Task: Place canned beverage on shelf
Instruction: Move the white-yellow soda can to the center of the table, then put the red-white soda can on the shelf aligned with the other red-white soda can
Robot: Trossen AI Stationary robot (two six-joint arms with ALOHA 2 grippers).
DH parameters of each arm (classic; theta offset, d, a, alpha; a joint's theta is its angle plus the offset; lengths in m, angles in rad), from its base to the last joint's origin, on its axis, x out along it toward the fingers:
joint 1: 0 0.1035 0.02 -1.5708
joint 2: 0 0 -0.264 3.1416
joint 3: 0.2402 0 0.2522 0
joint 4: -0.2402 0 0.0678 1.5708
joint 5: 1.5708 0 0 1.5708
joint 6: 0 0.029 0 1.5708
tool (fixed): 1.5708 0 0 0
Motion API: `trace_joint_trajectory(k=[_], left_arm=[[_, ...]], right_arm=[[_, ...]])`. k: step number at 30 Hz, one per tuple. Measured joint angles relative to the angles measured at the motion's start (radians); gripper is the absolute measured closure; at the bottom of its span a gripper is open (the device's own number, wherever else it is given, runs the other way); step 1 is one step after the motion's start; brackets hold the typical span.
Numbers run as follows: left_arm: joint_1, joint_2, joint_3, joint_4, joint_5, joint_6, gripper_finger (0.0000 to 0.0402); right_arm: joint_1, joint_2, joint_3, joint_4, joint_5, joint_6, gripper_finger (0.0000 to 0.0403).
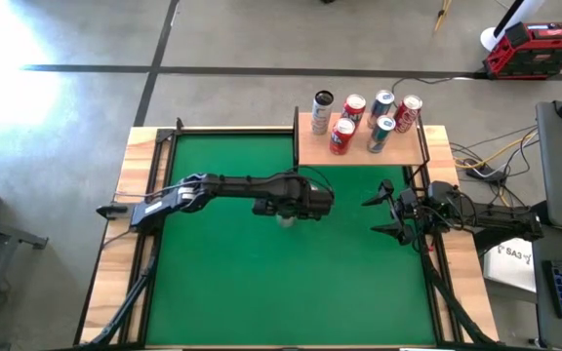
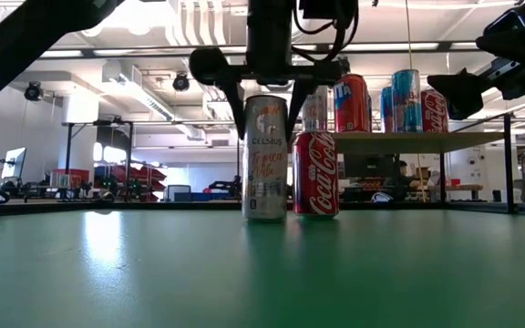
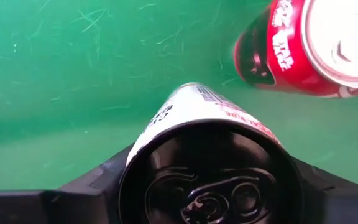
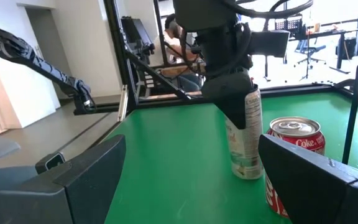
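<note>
Green mat (image 2: 108,273) is stretching out bare up front, and then we're getting to the action. The slim Celsius can (image 2: 265,159) is standing upright mid-mat, long axis vertical, and "CELSIUS" is reading clearly down its pale side. The left gripper (image 2: 264,91) is sitting straight over its top, coming down from above. Whether it's clamping or merely straddling, I cannot tell.

A red Coca-Cola can (image 2: 316,173) is standing just beside it, also upright, and it looks to be carrying Star Wars lettering near the rim.

Taking the table's far edge as twelve, the right gripper (image 1: 383,213) is waiting out at three o'clock of the Celsius can, fingers (image 4: 86,168) spread apart and holding nothing. So the left arm is clearly the nearer one.

The shelf (image 1: 310,151) is lying at about one o'clock, already carrying six cans. I'm judging the can is staying on the mat for now.
</note>
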State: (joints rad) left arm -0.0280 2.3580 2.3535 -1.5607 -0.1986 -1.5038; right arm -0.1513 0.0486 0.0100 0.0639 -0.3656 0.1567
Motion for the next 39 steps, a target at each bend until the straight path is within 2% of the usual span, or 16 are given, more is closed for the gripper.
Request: trace_joint_trajectory(k=[3,13,17,24,30,35,39], left_arm=[[-0.001,0.005,0.000,-0.002,0.007,0.003,0.0127],[-0.006,0.004,0.002,0.002,0.026,0.003,0.0126],[-0.017,0.003,0.002,0.008,0.015,0.001,0.0093],[-0.026,-0.019,0.002,-0.008,0.002,0.000,0.0011],[-0.085,-0.071,-0.010,-0.007,-0.022,0.062,0.0016],[-0.166,-0.236,-0.144,-0.011,-0.137,0.048,0.0017],[-0.236,-0.414,-0.376,-0.009,-0.236,-0.064,0.0017]], right_arm=[[0.000,0.000,0.000,0.000,0.000,0.000,0.0044],[0.000,0.000,0.000,0.000,0.000,0.000,0.0044],[0.000,0.000,0.000,0.000,0.000,0.000,0.0044],[0.000,0.000,0.000,0.000,0.000,0.000,0.0044],[0.000,0.000,0.000,0.000,0.000,0.000,0.0044],[0.000,0.000,0.000,0.000,0.000,0.000,0.0044],[0.000,0.000,0.000,0.000,0.000,0.000,0.0044]])
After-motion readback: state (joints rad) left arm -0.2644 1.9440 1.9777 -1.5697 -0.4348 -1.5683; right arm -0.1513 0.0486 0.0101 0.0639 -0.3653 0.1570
